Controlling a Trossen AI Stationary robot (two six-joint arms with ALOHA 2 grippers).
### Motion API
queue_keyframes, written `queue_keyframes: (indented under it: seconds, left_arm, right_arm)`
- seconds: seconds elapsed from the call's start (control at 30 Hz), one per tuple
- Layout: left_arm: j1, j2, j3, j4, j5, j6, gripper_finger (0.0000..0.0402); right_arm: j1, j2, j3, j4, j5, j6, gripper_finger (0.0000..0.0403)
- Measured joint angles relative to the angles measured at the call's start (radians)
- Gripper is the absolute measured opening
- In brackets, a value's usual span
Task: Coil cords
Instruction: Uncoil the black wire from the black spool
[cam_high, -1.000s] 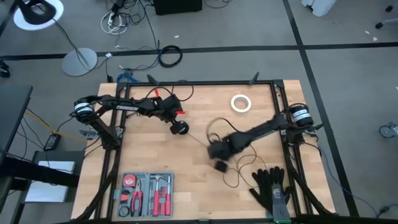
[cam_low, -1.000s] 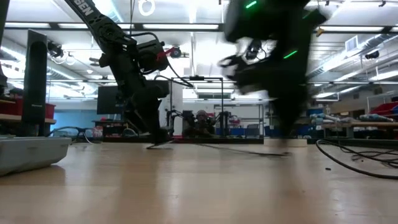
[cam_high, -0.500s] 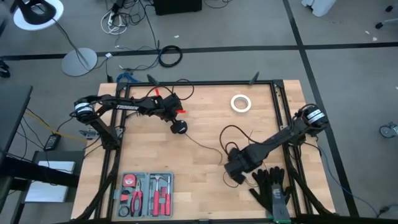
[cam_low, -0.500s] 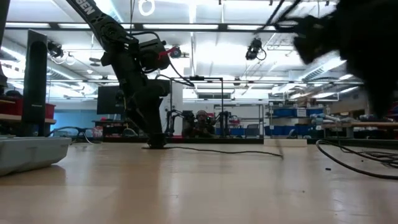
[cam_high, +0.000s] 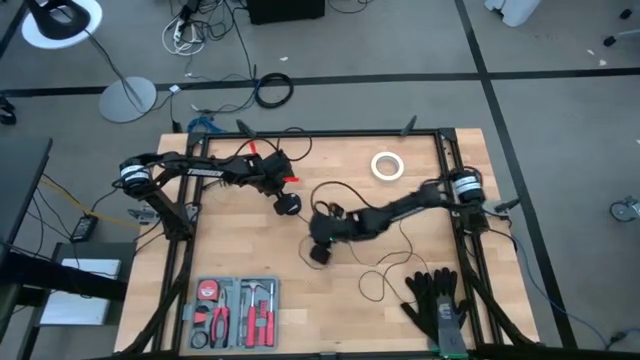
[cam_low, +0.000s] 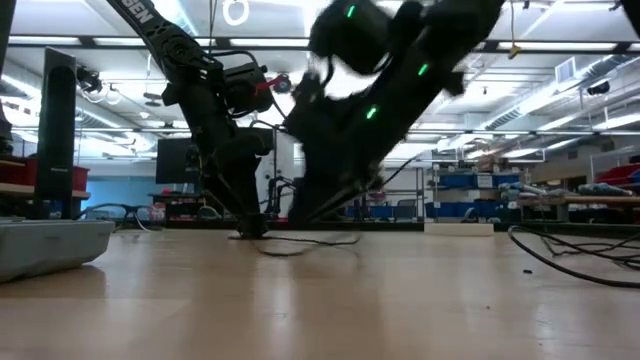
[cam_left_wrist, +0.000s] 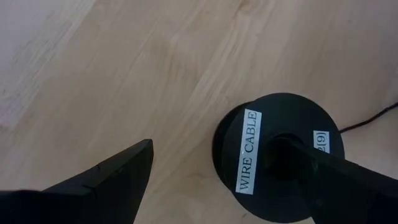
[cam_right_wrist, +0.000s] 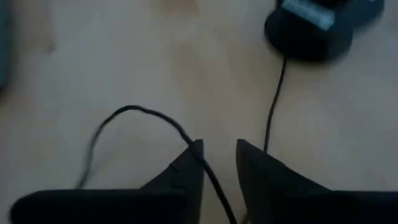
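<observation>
The thin black cord (cam_high: 385, 268) is lying in loose loops across the middle of the table (cam_high: 240, 255), joined to a round spool (cam_left_wrist: 280, 155) labelled "WIRE CABLE". The left gripper (cam_high: 287, 205) is standing over the spool, jaws spread, one finger pressing its hub. The right gripper (cam_high: 320, 240) is working just beside it, jaws slightly open and not pinching the cord. Little looks wound yet; most of the coiling appears to remain. A white tape ring (cam_high: 387, 166) is lying well apart.
</observation>
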Motion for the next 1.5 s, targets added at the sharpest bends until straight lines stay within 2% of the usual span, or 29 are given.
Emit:
queue_keyframes:
  seconds: [0.1, 0.2, 0.3, 0.4, 0.5, 0.67, 0.8, 0.97, 1.07, 1.2, 1.27, 1.33, 1.4, 1.5]
  left_arm:
    - [0.0, 0.0, 0.0, 0.0, 0.0, 0.0, 0.0367]
    - [0.0, 0.0, 0.0, -0.001, 0.0, 0.001, 0.0367]
    - [0.0, 0.0, 0.0, 0.001, -0.004, 0.003, 0.0367]
    - [0.003, 0.0, 0.0, 0.0, -0.011, 0.005, 0.0367]
    - [0.008, 0.0, 0.001, -0.002, -0.013, 0.007, 0.0367]
    - [0.012, 0.0, 0.001, -0.014, -0.007, 0.008, 0.0367]
    - [0.012, 0.0, 0.001, -0.027, -0.015, 0.011, 0.0367]
    - [0.017, 0.0, 0.001, -0.028, -0.012, 0.013, 0.0367]
    - [0.018, 0.0, 0.001, -0.028, -0.015, 0.014, 0.0367]
    - [0.018, 0.0, 0.001, -0.03, -0.015, 0.03, 0.0367]
    - [0.018, 0.0, 0.001, -0.029, -0.014, 0.029, 0.0367]
    - [0.018, 0.0, 0.001, -0.023, -0.015, 0.029, 0.0367]
    - [0.018, 0.0, 0.0, -0.026, -0.014, 0.029, 0.0367]
    - [0.018, 0.0, 0.0, -0.022, -0.014, 0.028, 0.0367]
  right_arm:
    - [-0.055, 0.061, 0.001, 0.081, -0.002, -0.073, 0.0122]
    - [-0.088, 0.096, 0.005, 0.105, -0.004, -0.08, 0.0144]
    - [-0.102, 0.112, 0.008, 0.08, -0.043, -0.079, 0.015]
    - [-0.091, 0.105, 0.012, 0.009, -0.054, -0.08, 0.0112]
    - [-0.058, 0.091, 0.013, -0.083, -0.054, -0.059, 0.0028]
    - [0.013, 0.063, 0.014, -0.214, -0.052, 0.053, 0.0006]
    - [0.089, 0.005, 0.01, -0.381, -0.086, 0.152, 0.0003]
    - [0.185, -0.101, -0.001, -0.656, -0.185, 0.313, 0.0001]
    - [0.249, -0.155, -0.008, -0.904, -0.296, 0.428, 0.0001]
    - [0.321, -0.181, -0.005, -1.333, -0.523, 0.547, 0.0001]
    - [0.349, -0.181, -0.004, -1.482, -0.622, 0.558, 0.0]
    - [0.365, -0.189, -0.004, -1.567, -0.662, 0.562, 0.0]
    - [0.368, -0.201, -0.003, -1.499, -0.616, 0.566, 0.0002]
    - [0.346, -0.204, 0.008, -1.295, -0.408, 0.587, 0.001]
